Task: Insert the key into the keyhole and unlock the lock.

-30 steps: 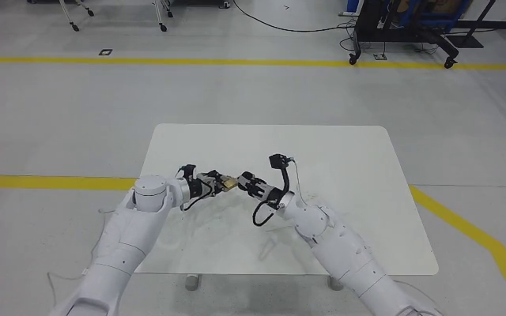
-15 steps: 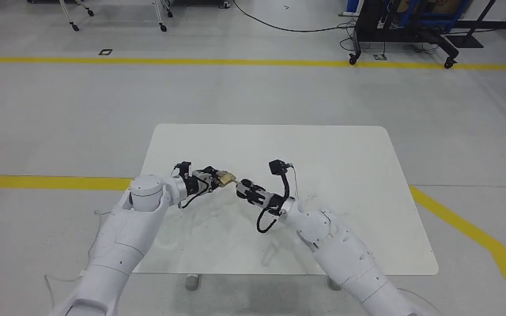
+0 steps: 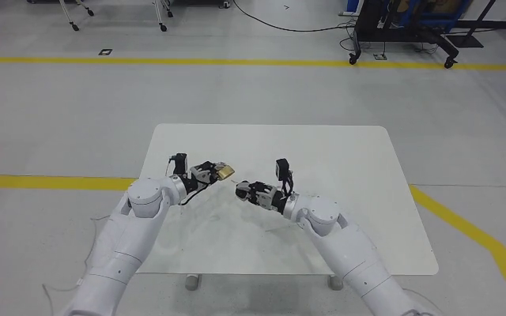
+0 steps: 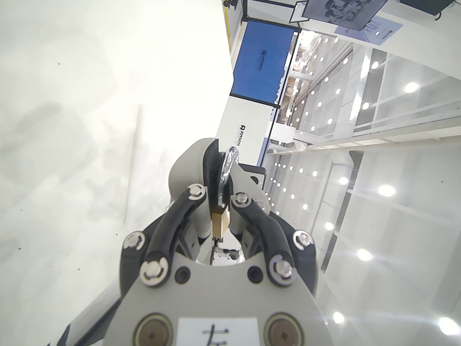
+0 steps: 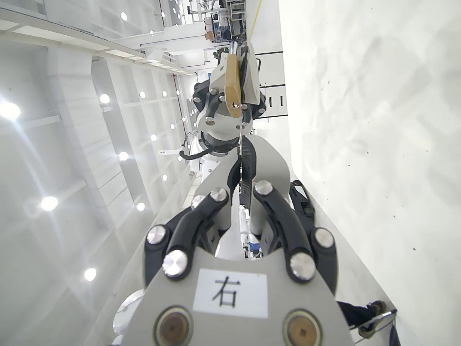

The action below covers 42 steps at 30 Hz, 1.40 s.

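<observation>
My left gripper (image 3: 212,171) is shut on a brass padlock (image 3: 224,170), holding it above the white table (image 3: 348,150) left of centre. In the left wrist view the fingers (image 4: 187,181) clamp the silver shackle (image 4: 228,165), and the brass body (image 4: 219,221) lies back between them. My right gripper (image 3: 242,188) is shut on the key (image 5: 239,134), just to the right of the lock and nearer the table's front. In the right wrist view the thin blade points at the lock's keyhole end (image 5: 235,104). Its tip sits just short of the padlock (image 5: 232,80).
White tabletop (image 4: 72,73) lies beneath both grippers. The two forearms meet in a V over its left-centre part. Yellow floor lines (image 3: 237,62) run behind and beside the table, and a dark wheeled frame (image 3: 411,31) stands far back right.
The left gripper has carried the padlock toward the table's far side and slightly left. The right wrist has turned and shifted a little toward the table's front, so lock and key are slightly farther apart than before.
</observation>
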{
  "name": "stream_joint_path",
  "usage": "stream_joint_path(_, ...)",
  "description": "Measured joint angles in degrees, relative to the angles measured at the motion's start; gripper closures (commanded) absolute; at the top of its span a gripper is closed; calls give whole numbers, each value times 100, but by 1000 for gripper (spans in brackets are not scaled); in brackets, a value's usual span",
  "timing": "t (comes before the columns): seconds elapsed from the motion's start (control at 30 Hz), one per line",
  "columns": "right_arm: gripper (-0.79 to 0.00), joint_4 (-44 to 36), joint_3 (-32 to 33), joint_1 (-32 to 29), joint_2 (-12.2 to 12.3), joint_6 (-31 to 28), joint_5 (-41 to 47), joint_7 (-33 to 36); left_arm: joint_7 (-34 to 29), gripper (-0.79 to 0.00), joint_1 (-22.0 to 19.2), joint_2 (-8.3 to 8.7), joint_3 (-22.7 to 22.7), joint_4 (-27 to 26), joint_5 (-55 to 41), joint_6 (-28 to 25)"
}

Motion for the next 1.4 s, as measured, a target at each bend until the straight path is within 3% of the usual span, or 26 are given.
stream_joint_path(0.5,0,72,-217,8,-69,-438,-336,-603,76,0,113,18,3,-211,220,16)
stream_joint_path(1.4,0,19,-257,-29,-114,-494,-546,-1029,86,0,104,7,30,-214,280,11)
